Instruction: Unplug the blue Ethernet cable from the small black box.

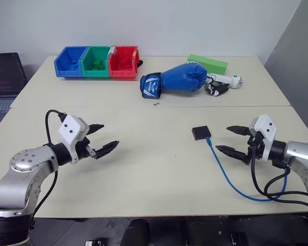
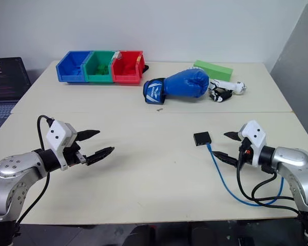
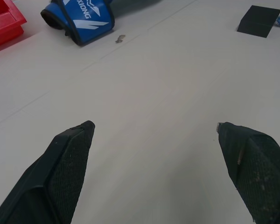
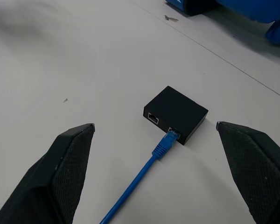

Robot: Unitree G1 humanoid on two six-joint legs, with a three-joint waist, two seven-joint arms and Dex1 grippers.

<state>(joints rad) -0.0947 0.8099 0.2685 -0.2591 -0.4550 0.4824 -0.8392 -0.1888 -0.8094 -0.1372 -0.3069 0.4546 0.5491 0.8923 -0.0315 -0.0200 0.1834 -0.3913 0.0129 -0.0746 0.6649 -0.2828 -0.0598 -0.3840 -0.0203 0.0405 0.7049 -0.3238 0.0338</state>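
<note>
Small black box (image 1: 200,132) on table (image 1: 154,169); blue Ethernet cable (image 1: 228,177) plugged in. Right gripper (image 1: 232,140) just beside box, fingers spread, empty. Left gripper (image 1: 103,137) well apart from box, fingers spread.

This looks like a robotics lab: two plain pale tables (image 1: 143,169) pushed together against a bare white wall (image 1: 159,23). Coloured parts bins (image 1: 97,62) sit at the far edge, with a laptop (image 1: 2,82) on a side desk

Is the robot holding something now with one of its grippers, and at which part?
Nothing is held. The left gripper and the right gripper are both open above the table. The blue cable is plugged into the black box.
</note>
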